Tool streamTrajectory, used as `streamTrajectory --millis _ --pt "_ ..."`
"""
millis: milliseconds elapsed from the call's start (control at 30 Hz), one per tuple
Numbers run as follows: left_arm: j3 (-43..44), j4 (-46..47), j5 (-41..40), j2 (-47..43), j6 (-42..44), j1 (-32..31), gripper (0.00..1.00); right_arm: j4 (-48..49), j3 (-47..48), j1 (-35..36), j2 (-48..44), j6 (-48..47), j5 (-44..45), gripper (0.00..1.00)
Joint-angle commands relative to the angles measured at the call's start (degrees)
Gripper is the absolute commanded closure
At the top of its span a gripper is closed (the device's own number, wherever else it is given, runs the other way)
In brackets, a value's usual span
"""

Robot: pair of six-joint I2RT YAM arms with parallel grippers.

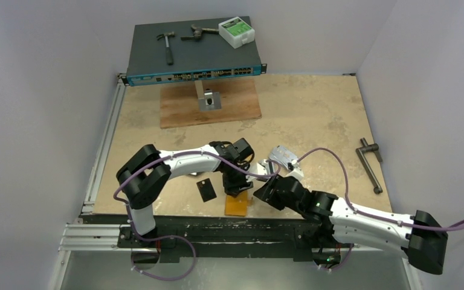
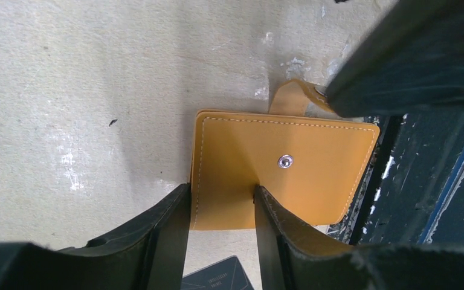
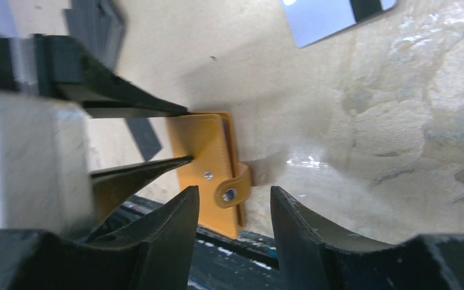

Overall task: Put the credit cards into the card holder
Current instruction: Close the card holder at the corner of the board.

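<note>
Stage, by judgement: opening of the card holder point(image 2: 290, 181), with no card visibly in it. Lies flat and folded at the near edge of the table point(image 1: 314, 121), one corner out over the dark rail point(image 2: 423, 181). Snap tab point(image 2: 291, 96) unfastened, curling free beside its stud point(image 2: 285, 161).

Left gripper point(image 2: 220, 188): jaws partly apart, clamping nothing, tips set at one corner of the holder, one finger on the orange face and the other at its edge; seemingly pinning it down. Right gripper point(image 3: 234, 193): jaws likewise parted, straddling the tab without touching it; empty.

Credit cards point(image 1: 284, 158) all outside the holder: silvery-white pile near the right gripper, with a dark-striped card point(image 3: 338, 18) in the right wrist view; black card point(image 1: 206, 190) on the table to the left of the left gripper.

To do the step well:
- Close the right jaws squarely on the tab, nearer its root than its button, taking the tab alone and not the leaf beneath.
- Keep the left tips pressing straight down, to prevent sliding.
- Swing the tab up and over in an arc about the fold, not straight up, to avoid dragging the whole holder.
- Avoid pulling toward the rail, given the overhang and the risk of tipping off the edge.
- Release only with the flap laid fully open and the pockets exposed.
</note>
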Motion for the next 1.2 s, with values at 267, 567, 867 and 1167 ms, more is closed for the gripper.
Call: streamTrajectory --millis 267,567,867,1167 --pt "5.0 -4.81 12.26 -9.1 -4.64 14.03 0.6 7.12 -2.31 -0.01 -1.75 -0.82 -1.03 0.54" --pt "7.61 -4.9 4.17 -19.08 -9.4 19.3 0.0 -2.67 9.98 0.0 7.02 -7.54 0.11 0.5" --pt "10.22 -11.66 29.52 -11.09 -5.48 32.48 0.0 -2.34 12.83 -2.54 9.0 -12.12 -3.34 0.5" --pt "-13.72 5.13 11.17 -27.83 17.0 19.8 0.0 -2.92 15.51 -5.03 16.41 -15.62 -9.5 0.52"
